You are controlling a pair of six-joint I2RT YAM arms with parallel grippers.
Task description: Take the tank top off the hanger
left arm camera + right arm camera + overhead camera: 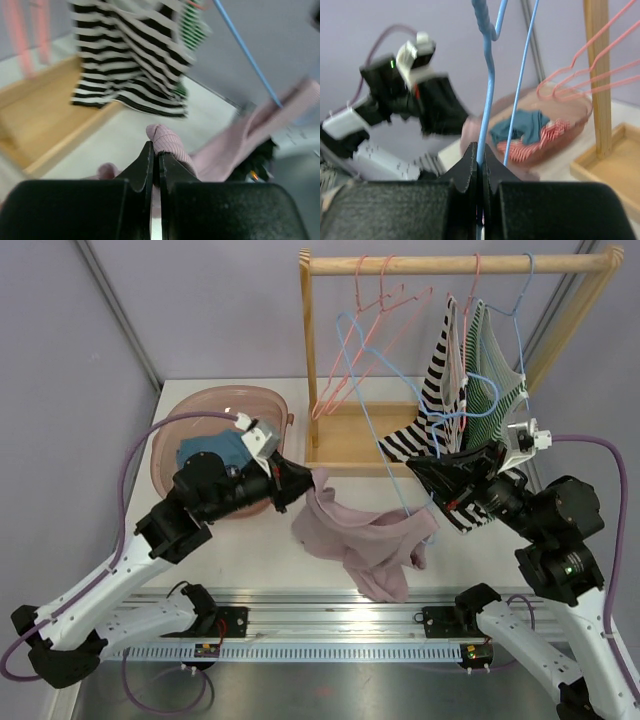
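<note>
Step judged: stripping top off hanger | left end effector (154, 150) clenched on pink top (360, 535), slung just before rack (308, 360) | right end effector (480, 150) clenched on blue hanger (489, 85) | next: top to be drawn clear of wire while hanger is steadied.

- A robotics lab test cell, not a home: plain grey-violet wall panels (200, 310) close it in from 9 to 3 o'clock, with a bare metal frame post (115, 310) at 11 o'clock.
- At 6 o'clock an aluminium rail (330, 625) carries two robot arms, the left arm (110, 580) and the right arm (560, 530), with purple cables (125, 480) looping off them.
- On the white table (240, 540) stand staged props: a small wooden clothes rack (460, 262) at 1 o'clock and a pink basin (230, 390) of garments at 10 o'clock.
</note>
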